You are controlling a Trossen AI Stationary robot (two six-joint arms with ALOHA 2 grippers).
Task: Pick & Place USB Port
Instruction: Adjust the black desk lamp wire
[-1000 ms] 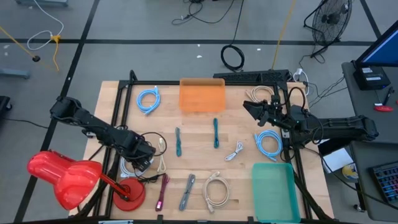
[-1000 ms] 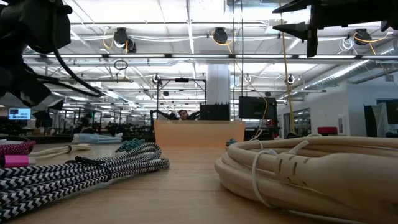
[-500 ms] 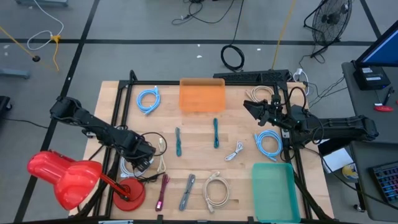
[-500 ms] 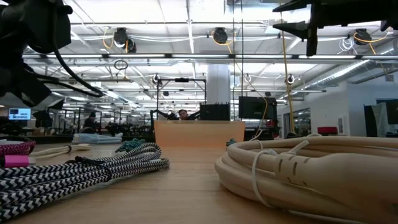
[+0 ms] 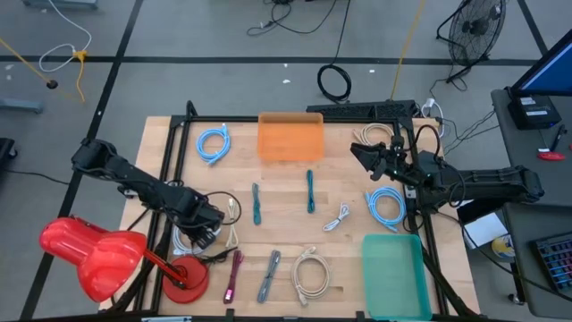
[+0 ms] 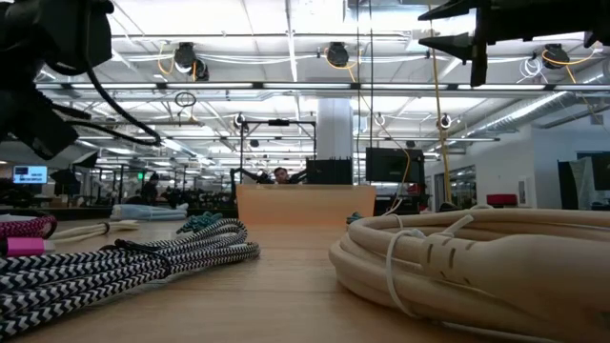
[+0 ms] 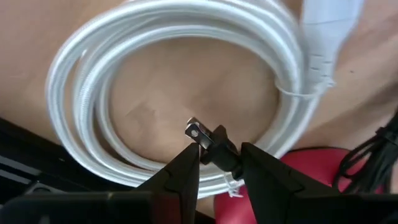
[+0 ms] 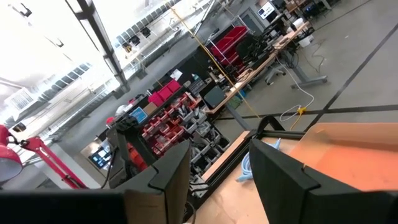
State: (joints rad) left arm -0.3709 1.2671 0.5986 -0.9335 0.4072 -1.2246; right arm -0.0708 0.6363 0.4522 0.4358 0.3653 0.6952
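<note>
The high view looks straight down on the whole table (image 5: pixel 295 201). The low view sits at tabletop height, close behind a beige cable (image 6: pixel 477 257), facing the room. Both show the orange bin (image 5: pixel 290 136). The wrist views ride the arms.

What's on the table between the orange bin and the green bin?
In the high view, a teal cable and a small white cable lie on the wood between the orange bin and the green bin.

Orange bin (image 8: pixel 367 146) in front of a black frame post (image 8: pixel 264 127) (red shelving (image 8: pixel 227 43) beyond).
</note>
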